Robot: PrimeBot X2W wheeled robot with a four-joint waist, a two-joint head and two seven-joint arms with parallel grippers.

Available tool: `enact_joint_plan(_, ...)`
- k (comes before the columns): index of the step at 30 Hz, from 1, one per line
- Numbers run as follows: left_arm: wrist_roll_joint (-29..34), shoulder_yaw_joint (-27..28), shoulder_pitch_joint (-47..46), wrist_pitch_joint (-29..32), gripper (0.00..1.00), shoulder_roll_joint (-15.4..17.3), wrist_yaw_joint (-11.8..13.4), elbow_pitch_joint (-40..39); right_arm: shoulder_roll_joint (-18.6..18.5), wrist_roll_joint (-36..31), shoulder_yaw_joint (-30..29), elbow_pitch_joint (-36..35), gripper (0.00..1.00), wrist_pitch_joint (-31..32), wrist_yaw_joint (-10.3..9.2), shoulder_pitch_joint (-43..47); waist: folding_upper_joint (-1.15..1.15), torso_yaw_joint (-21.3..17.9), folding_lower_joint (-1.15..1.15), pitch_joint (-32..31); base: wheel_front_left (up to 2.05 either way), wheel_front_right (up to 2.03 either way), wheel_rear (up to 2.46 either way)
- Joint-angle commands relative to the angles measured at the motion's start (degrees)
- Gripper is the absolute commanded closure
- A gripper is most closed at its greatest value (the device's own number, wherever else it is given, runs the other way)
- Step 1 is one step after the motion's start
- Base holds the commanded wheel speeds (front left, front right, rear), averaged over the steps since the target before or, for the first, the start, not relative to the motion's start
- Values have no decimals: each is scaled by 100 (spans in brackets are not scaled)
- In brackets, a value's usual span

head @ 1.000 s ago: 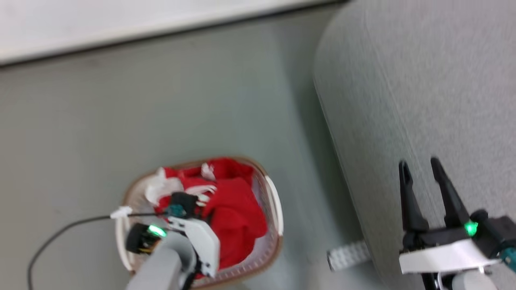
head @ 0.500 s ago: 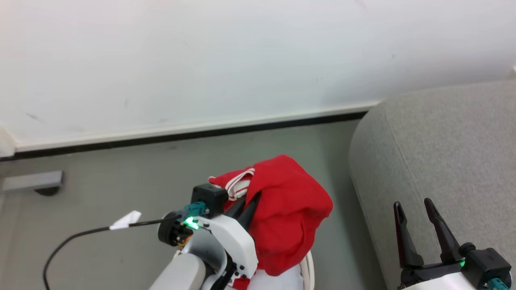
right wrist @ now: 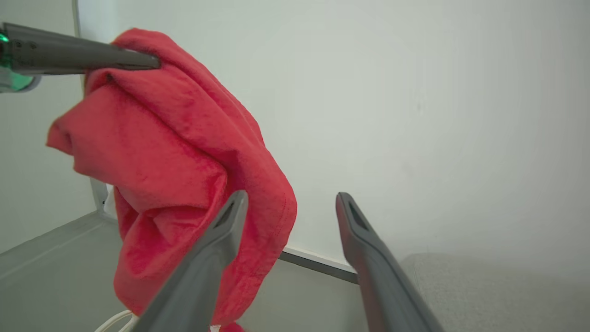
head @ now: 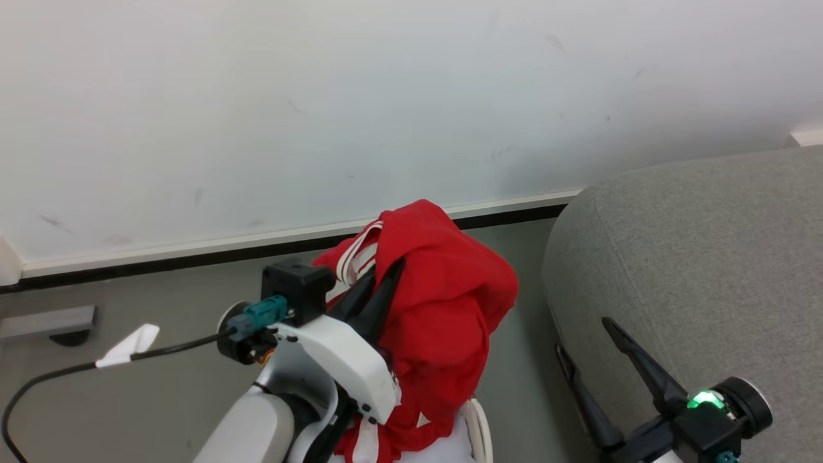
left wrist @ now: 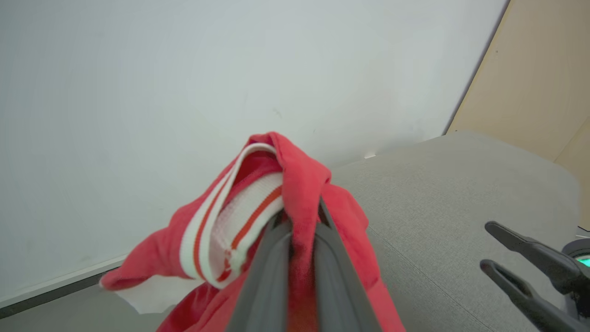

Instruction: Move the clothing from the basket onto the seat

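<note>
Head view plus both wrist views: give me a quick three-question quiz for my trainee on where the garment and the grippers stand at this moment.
1. True or false: the left gripper is shut on the red garment.
2. Pick one. The right gripper is: A) open and empty; B) shut on the garment; C) clamped on the basket rim.
3. Short answer: does the garment rest on the seat?

Key: 1 true. 2 A. 3 No, it hangs from the left gripper in the air beside the seat.
</note>
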Motion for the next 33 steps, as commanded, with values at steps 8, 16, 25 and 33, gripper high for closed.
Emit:
enact_joint_plan(8, -61, -129, 136, 82, 100, -22, 9, -172, -717, -511, 1244, 293, 0, 4, -13, -829, 0, -101, 1, -70, 0, 0, 0)
enact_joint_plan(16, -88, -334, -61, 133, 100, -169, -38, -168, -460, -864, 1802, 1212, 0, 3, -13, -1417, 0, 3, 1, -111, 0, 0, 0)
enact_joint_plan(25, -165, -546, -33, 182, 100, -262, -54, -103, 296, -793, 1482, 1823, 0, 4, -13, -1764, 0, 119, 1, -178, 0, 0, 0)
enact_joint_plan(33, -210, -544, 45, 135, 100, -231, -3, -4, 553, -440, 1401, 1920, 100, 3, -13, -1732, 0, 229, 1, -193, 0, 0, 0)
